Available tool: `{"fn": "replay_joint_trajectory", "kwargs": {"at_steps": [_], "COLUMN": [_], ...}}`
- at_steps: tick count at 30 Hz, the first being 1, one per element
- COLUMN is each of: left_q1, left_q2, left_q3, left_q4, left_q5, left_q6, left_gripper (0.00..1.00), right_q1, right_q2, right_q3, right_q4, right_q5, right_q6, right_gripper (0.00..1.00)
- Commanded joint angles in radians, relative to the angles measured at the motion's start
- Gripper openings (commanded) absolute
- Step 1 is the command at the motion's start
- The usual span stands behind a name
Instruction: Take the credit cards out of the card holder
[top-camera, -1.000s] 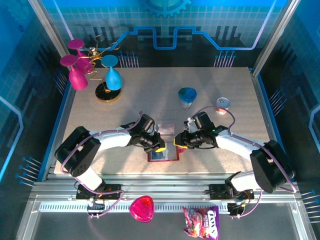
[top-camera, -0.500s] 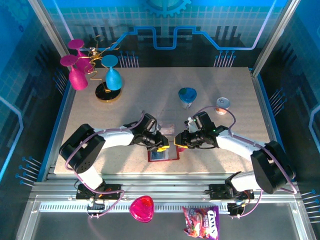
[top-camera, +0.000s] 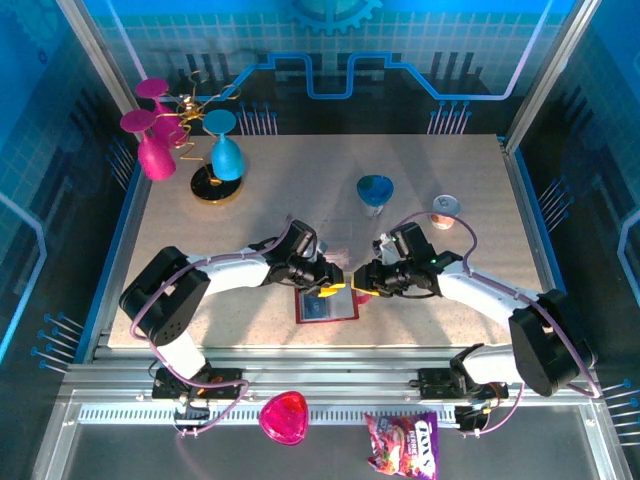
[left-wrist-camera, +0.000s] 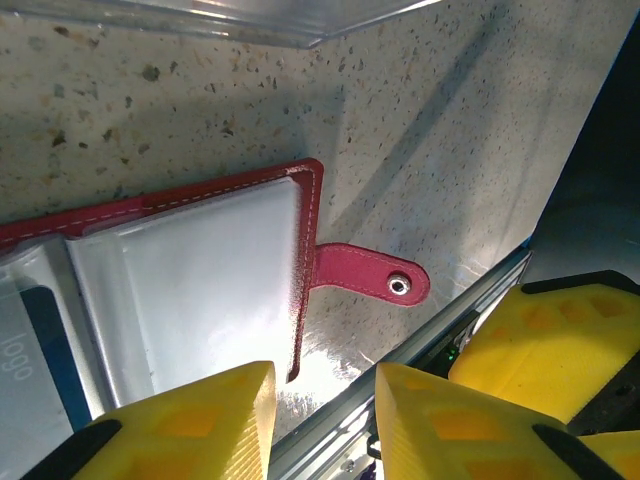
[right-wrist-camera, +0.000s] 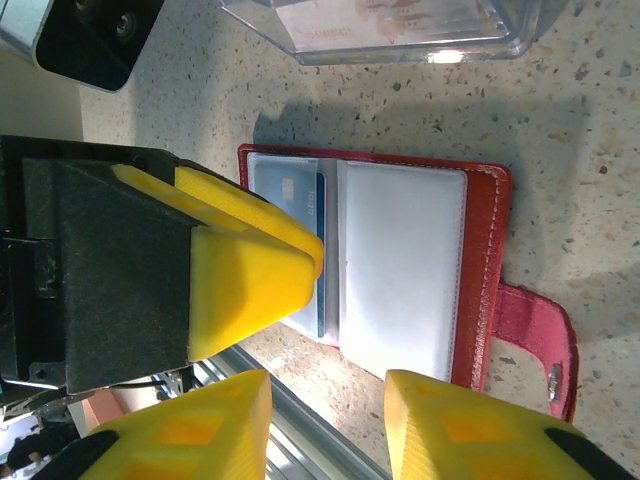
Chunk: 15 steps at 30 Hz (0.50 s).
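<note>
Wallet (top-camera: 327, 306) lies open and flat on the speckled beige tabletop (top-camera: 250, 220), lower centre of the top view, with blue-lit walls around. In the right wrist view its long axis runs left to right, with the snap tab (right-wrist-camera: 530, 340) at lower right and a blue card (right-wrist-camera: 290, 190) in the left pocket. Left pincer (top-camera: 326, 291) and right pincer (top-camera: 357, 290), both spread and empty, sit at its top edge.

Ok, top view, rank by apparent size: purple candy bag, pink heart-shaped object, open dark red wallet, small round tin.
1. Purple candy bag
2. Pink heart-shaped object and open dark red wallet: alike, wallet partly covered
3. Small round tin
</note>
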Motion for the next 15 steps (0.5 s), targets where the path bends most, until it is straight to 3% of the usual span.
{"fn": "replay_joint_trajectory", "kwargs": {"at_steps": [1, 15], "left_q1": [-0.007, -0.003], "left_q2": [-0.008, -0.102], "left_q3": [-0.002, -0.120], "left_q4": [0.014, 0.009], "left_q5": [0.021, -0.028], "left_q6": [-0.019, -0.014], "left_gripper": [0.32, 0.31], "right_q1": [-0.013, 0.048], "right_q2": [-0.006, 0.108], "right_q3": [-0.002, 0.040], "right_q4": [-0.022, 0.037], "right_q5": [0.004, -0.021], "right_q6": [-0.015, 0.015], "right_gripper": [0.35, 0.35]}}
